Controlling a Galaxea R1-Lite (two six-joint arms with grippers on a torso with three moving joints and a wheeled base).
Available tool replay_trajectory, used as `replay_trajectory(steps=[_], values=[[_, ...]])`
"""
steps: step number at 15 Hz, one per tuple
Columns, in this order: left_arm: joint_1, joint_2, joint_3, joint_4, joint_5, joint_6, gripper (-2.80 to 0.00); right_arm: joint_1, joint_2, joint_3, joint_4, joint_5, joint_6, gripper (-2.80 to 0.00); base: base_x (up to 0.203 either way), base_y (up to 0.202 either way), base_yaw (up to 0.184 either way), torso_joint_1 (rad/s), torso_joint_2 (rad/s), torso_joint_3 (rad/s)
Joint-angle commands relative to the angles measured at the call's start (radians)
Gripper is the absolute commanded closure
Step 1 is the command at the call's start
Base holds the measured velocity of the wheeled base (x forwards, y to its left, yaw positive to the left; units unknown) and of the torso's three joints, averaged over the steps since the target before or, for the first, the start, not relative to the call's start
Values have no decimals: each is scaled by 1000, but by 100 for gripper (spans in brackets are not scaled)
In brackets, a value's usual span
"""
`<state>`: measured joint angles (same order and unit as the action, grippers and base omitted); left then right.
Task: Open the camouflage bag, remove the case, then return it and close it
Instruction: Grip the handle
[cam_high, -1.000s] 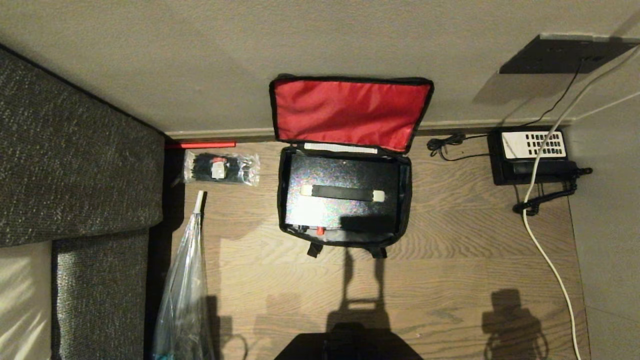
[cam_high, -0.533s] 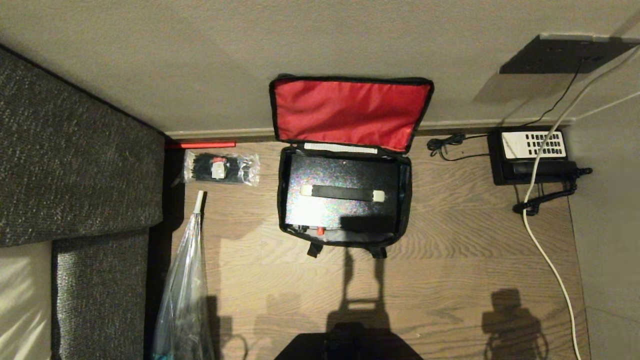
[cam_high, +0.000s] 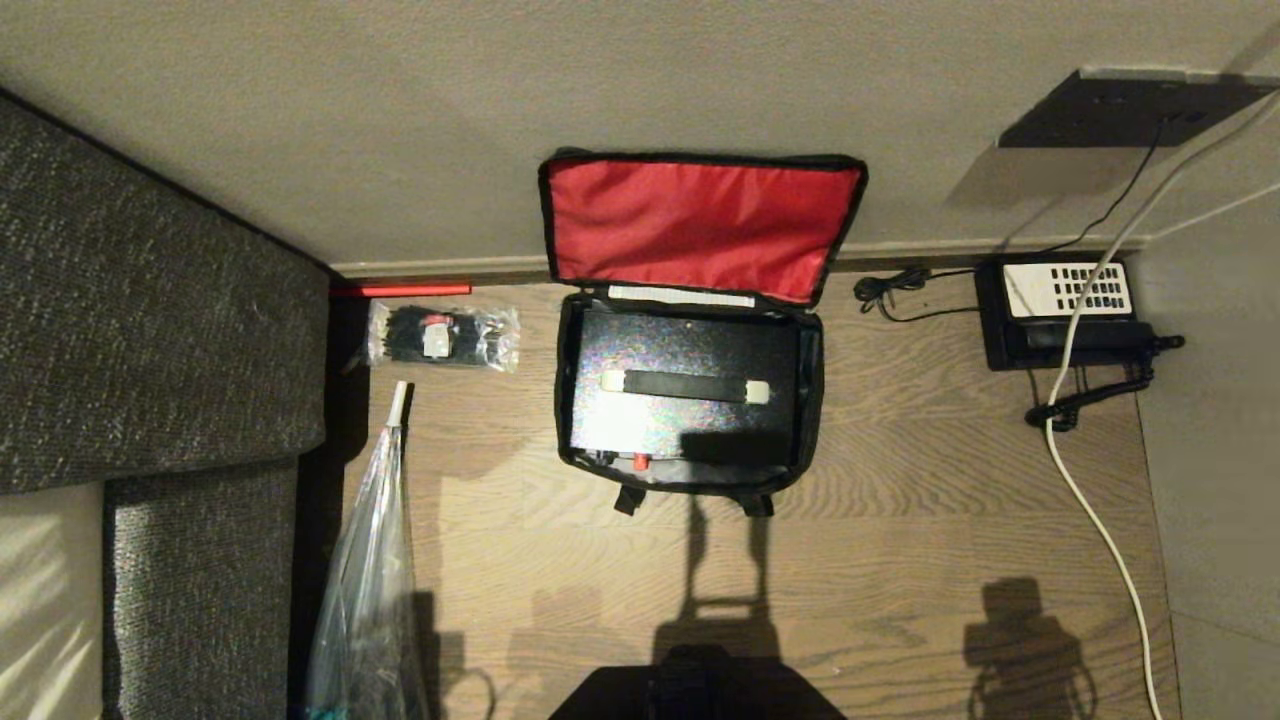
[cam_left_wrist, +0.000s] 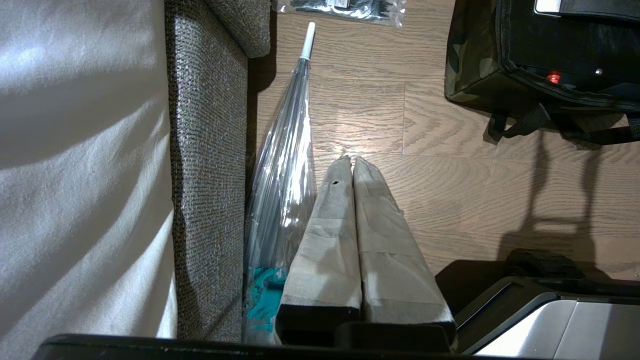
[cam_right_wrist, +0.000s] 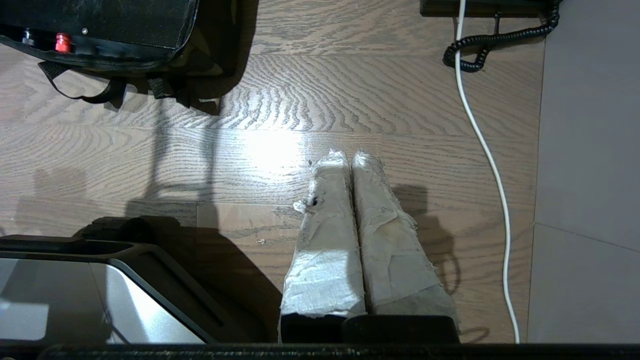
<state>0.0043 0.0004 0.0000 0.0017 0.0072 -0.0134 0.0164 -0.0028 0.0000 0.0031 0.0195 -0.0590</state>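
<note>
**Bag open, case seated, both arms parked**

The camouflage bag (cam_high: 690, 400) lies on the wooden floor (cam_high: 900, 560) at the centre of the head view, backed against the wall (cam_high: 400, 120). Its red-lined lid (cam_high: 700, 225) stands propped against that wall, which holds the opening clear for access from above. The case (cam_high: 685, 385) sits flat inside the bag, handle strip uppermost. Its long axis runs left to right across the frame, parallel to the wall. The red knob (cam_high: 640, 461) on its side edge faces the lower frame edge, toward the robot.

The left gripper (cam_left_wrist: 350, 165) hangs above the floor beside a clear umbrella (cam_left_wrist: 285, 165), jaws clenched on nothing. The right gripper (cam_right_wrist: 350, 160) hangs above bare floor near a white cable (cam_right_wrist: 487, 160), jaws likewise clenched and empty. Neither touches the bag.
</note>
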Motion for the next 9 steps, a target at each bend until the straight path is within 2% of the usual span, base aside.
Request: replay_trajectory(steps=[1, 5, 9], values=[[0, -2, 3, 0, 0, -2, 0, 0, -2, 0, 0, 0, -1, 0, 0, 0, 0, 0, 0, 0], [0, -2, 3, 0, 0, -3, 0, 0, -2, 0, 0, 0, -1, 0, 0, 0, 0, 0, 0, 0], [0, -2, 3, 0, 0, -2, 0, 0, -2, 0, 0, 0, -1, 0, -135, 0, 1, 3, 2, 2]])
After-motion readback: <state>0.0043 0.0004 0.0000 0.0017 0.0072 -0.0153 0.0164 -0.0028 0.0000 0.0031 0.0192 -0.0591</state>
